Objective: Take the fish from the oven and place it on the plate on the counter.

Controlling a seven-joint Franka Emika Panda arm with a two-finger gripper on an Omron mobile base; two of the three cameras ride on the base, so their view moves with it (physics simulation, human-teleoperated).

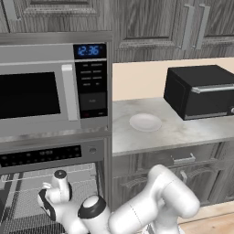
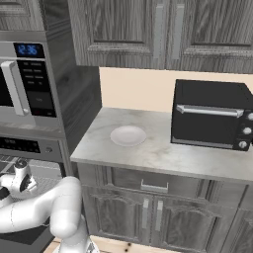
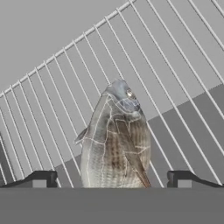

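end effector point(image 3: 112, 183) open, straddling fish point(image 3: 114, 144) on oven point(image 1: 50, 157) rack | risk: off-centre pinch, slim fish slips before reaching plate point(image 1: 145, 122)

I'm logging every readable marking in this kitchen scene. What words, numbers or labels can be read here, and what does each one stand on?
"12:36": blue digits on the clock display at the top of the microwave control panel.
Microwave buttons under the clock: markings too small to read.
Oven black control strip: faint marks, too blurred to read.
Toaster oven: no readable text.
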